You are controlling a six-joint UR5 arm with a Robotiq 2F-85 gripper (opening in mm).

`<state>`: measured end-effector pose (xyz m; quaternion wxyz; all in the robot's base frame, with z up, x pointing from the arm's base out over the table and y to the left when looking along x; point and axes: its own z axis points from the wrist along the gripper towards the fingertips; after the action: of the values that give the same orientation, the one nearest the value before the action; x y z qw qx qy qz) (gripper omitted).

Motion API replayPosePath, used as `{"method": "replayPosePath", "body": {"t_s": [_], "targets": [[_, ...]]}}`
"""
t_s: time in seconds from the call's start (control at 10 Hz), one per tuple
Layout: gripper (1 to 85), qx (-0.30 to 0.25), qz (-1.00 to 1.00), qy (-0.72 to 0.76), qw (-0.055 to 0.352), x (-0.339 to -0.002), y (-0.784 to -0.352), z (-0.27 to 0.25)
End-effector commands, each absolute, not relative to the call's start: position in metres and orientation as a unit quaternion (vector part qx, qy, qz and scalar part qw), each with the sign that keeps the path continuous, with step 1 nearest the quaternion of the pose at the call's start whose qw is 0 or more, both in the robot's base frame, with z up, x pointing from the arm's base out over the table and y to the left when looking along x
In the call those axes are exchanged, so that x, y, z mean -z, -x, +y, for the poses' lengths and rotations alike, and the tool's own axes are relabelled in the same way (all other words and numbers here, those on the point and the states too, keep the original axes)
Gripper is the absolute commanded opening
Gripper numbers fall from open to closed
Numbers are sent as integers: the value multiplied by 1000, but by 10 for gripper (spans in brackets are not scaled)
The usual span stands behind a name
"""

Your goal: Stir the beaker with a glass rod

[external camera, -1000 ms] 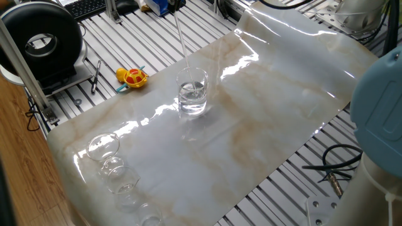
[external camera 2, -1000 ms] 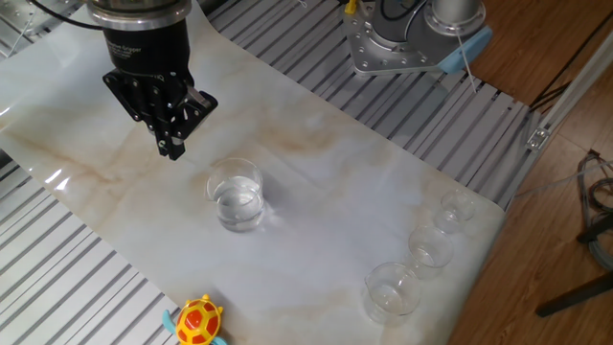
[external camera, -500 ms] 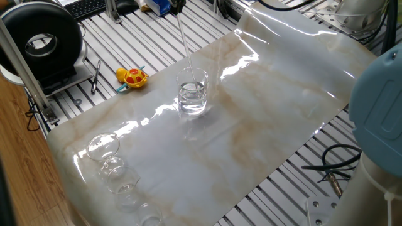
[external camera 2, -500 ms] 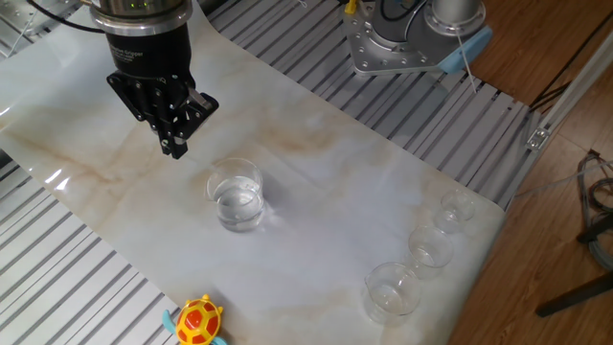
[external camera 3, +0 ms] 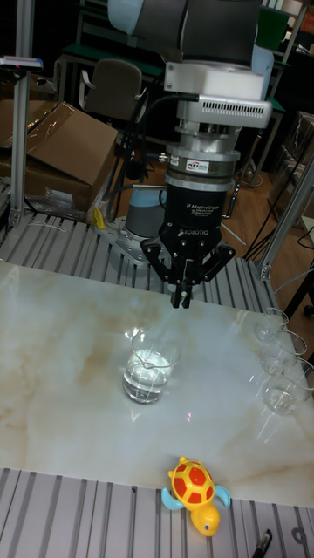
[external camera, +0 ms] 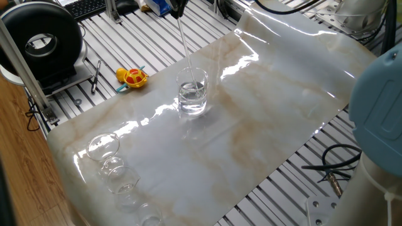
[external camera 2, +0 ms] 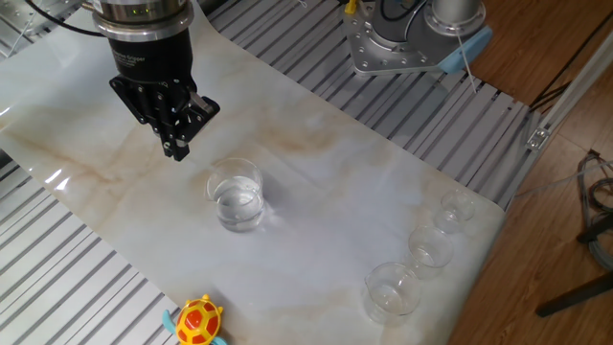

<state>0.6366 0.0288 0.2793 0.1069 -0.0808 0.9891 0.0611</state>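
Observation:
The beaker (external camera: 192, 94) (external camera 2: 236, 195) (external camera 3: 148, 364) is a clear straight-sided glass holding clear liquid, standing on the marble-patterned mat (external camera: 264, 125). The glass rod (external camera: 184, 47) is a thin clear stick that slants down from the top edge of one fixed view, its lower end inside the beaker. My gripper (external camera 2: 175, 149) (external camera 3: 182, 301) hangs above and just behind the beaker, fingers closed together on the rod's top end. Its dark tip (external camera: 178, 7) just shows at the top of one fixed view. The rod is almost invisible in the other two views.
A yellow and red toy turtle (external camera: 132, 76) (external camera 2: 196, 321) (external camera 3: 196, 493) lies off the mat on the slatted table. Three smaller glass vessels (external camera: 103, 145) (external camera 2: 393, 287) (external camera 3: 279, 384) stand at one end of the mat. A black round device (external camera: 41, 41) stands nearby, and the arm's base (external camera 2: 402, 43) is bolted on.
The gripper has shifted slightly with the rod, so its tip now shows at the top of one fixed view. The beaker has stayed in place.

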Motion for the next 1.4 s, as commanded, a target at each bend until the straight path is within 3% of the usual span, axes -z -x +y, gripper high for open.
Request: {"method": "replayPosePath", "body": {"t_s": [0.0,1.3], "targets": [[10,-67,989,79,106,-278,-637,30],[10,-99,988,62,97,-276,-627,40]]}}
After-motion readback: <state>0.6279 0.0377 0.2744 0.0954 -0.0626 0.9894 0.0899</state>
